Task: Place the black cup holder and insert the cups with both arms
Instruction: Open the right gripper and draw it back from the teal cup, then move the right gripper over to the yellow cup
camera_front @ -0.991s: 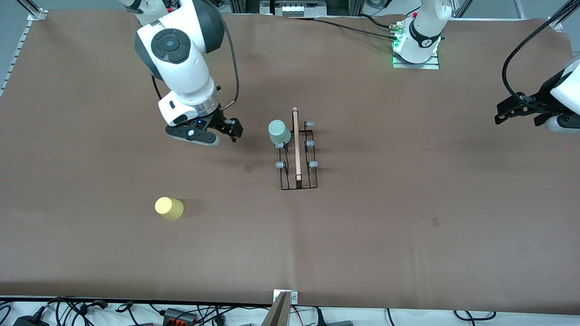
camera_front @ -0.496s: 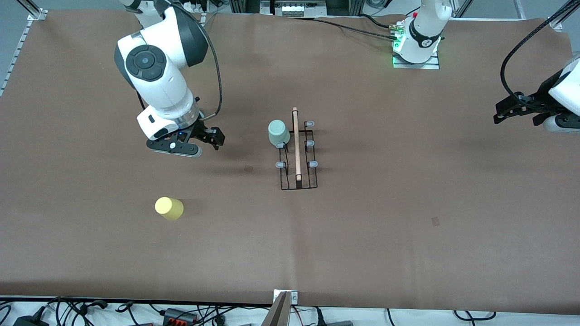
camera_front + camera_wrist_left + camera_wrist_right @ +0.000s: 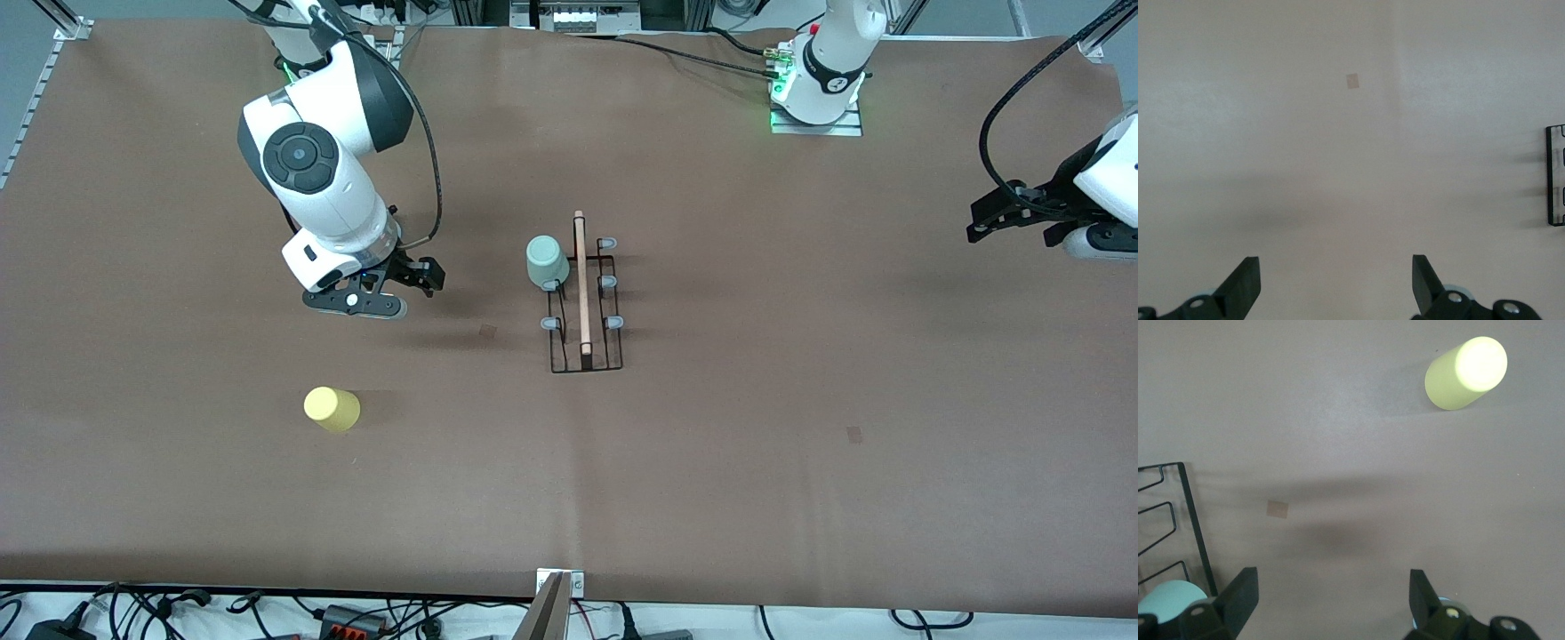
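The rack (image 3: 583, 298) is standing on the brown table (image 3: 800, 498) near its middle, its wooden handle (image 3: 581, 283) running lengthwise between two rows of grey-tipped pegs; a grey-green cup (image 3: 547, 261) is sitting upside down on the peg at the row's end farthest from the front camera, on the side toward the right arm; the other pegs are bare. A yellow cup (image 3: 332, 410) is standing upside down on the table, well apart from the rack, toward the right arm's end and nearer to the front camera.

The right gripper (image 3: 418, 276) is being held above the table between the two cups, its jaws spread and empty; in the right wrist view the yellow cup (image 3: 1465, 373) is seen well ahead of the open fingers (image 3: 1238, 595), and a corner of the rack (image 3: 1178, 527) and the grey-green cup (image 3: 1168, 599) are lying just beside one finger.

The left gripper (image 3: 987, 220) is waiting high over the table at the left arm's end, jaws spread and empty; only the rack's long side is seen off to one side of its fingers (image 3: 1426, 279).

No writing or label can be read on any item.
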Motion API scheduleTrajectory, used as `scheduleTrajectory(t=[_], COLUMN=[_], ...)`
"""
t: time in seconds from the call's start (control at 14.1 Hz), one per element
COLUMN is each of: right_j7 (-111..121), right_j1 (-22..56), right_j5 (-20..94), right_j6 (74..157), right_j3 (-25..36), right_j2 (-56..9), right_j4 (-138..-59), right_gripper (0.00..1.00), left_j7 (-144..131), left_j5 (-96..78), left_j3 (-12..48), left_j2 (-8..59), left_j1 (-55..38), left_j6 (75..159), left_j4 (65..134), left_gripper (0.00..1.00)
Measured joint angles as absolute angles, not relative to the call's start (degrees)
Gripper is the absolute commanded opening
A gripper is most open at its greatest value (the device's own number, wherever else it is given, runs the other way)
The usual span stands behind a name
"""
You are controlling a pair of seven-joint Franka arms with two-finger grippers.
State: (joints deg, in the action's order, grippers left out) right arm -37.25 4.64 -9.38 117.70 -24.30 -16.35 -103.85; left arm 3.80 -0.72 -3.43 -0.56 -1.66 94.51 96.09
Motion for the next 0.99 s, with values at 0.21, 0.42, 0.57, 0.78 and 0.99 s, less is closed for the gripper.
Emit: scheduleTrajectory(t=[0.21,0.42,0.57,0.78,0.99], right_j7=[-36.5,-36.3,-36.2,-34.7,-29.3], right_j1=[4.6,4.6,4.5,3.0,-0.8], right_j5=[-9.4,-9.4,-9.4,-9.4,-9.4], right_j6=[117.7,117.7,117.7,117.7,117.7], right_j3=[-24.4,-24.4,-24.3,-24.0,-23.9], right_j2=[-16.6,-16.6,-16.6,-16.6,-16.5], right_j4=[-103.9,-103.8,-103.7,-103.3,-103.0], right_gripper=[1.00,1.00,1.00,1.00,1.00], left_j7=[3.8,3.8,3.8,3.8,3.8], left_j5=[-0.7,-0.7,-0.7,-0.7,-0.7], left_j3=[-3.4,-3.4,-3.4,-3.4,-3.3], left_j2=[-0.6,-0.6,-0.6,-0.6,-0.5], left_j1=[-1.7,-1.7,-1.7,-1.8,-2.1], left_j6=[94.5,94.5,94.5,94.5,94.6], left_j4=[96.1,96.1,96.1,96.1,95.8], left_gripper=[1.00,1.00,1.00,1.00,1.00])
